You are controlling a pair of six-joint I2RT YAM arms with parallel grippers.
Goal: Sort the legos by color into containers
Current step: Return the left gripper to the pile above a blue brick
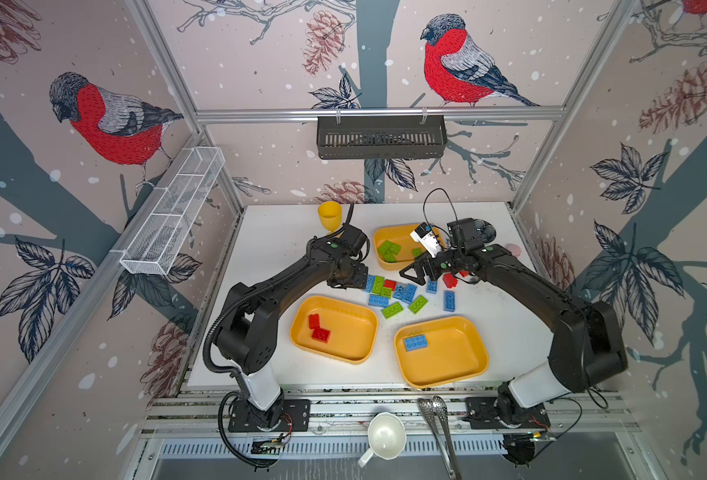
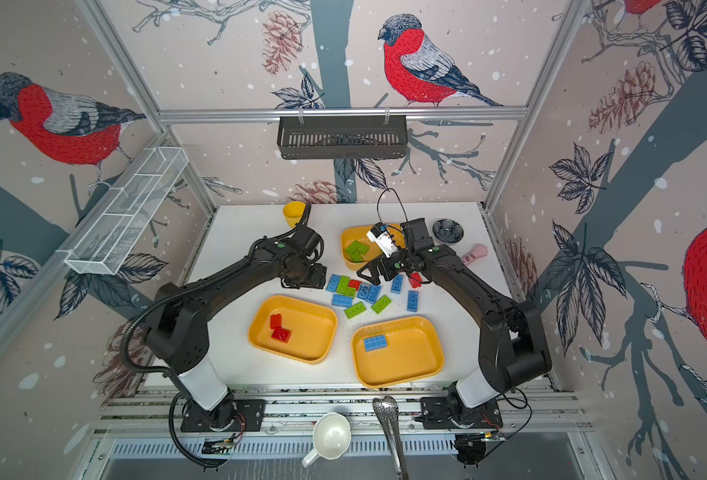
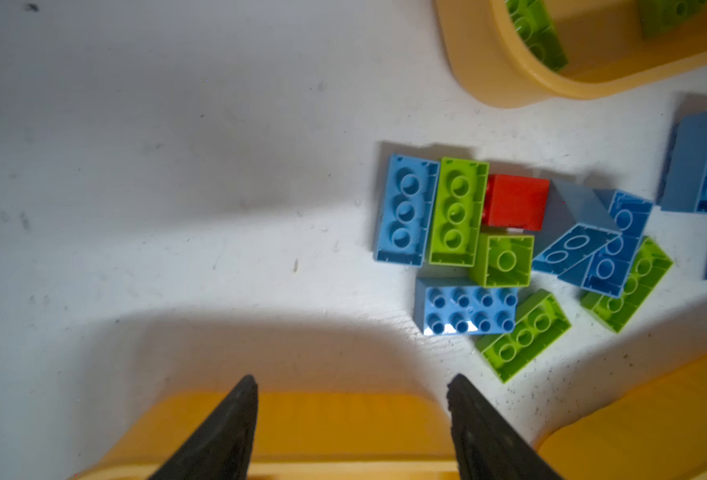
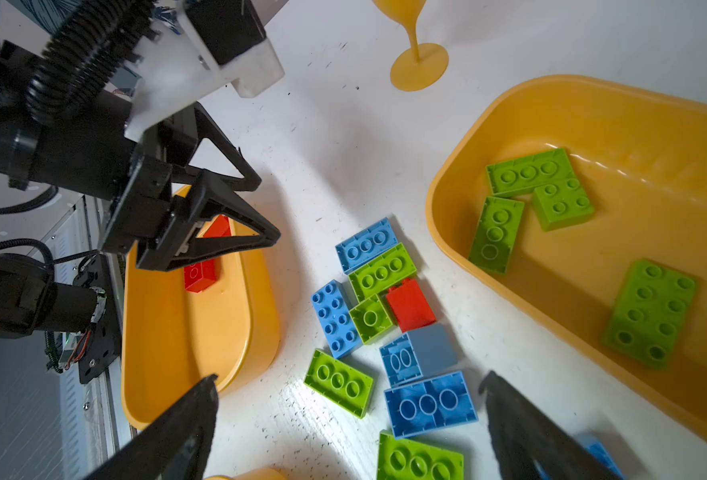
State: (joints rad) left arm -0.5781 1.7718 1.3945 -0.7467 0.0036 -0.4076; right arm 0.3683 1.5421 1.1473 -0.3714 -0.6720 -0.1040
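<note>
Red legos (image 1: 318, 328), two of them, lay in the near left tray (image 1: 356, 336), one blue brick (image 1: 416, 343) in the near right tray (image 1: 455, 361) and green ones (image 1: 389, 250) in the far tray (image 1: 380, 235), with the unsorted heap (image 1: 397, 293) on the table (image 1: 277, 241) between them. My left gripper (image 3: 352, 380) hung with jaws parted and empty beside the heap, and my right gripper (image 4: 349, 377) stood spread wide over it, gripping nothing.

Green-brick tray (image 1: 398, 237) half behind the right arm (image 1: 522, 282); red bricks (image 1: 449, 281) partly under it.
</note>
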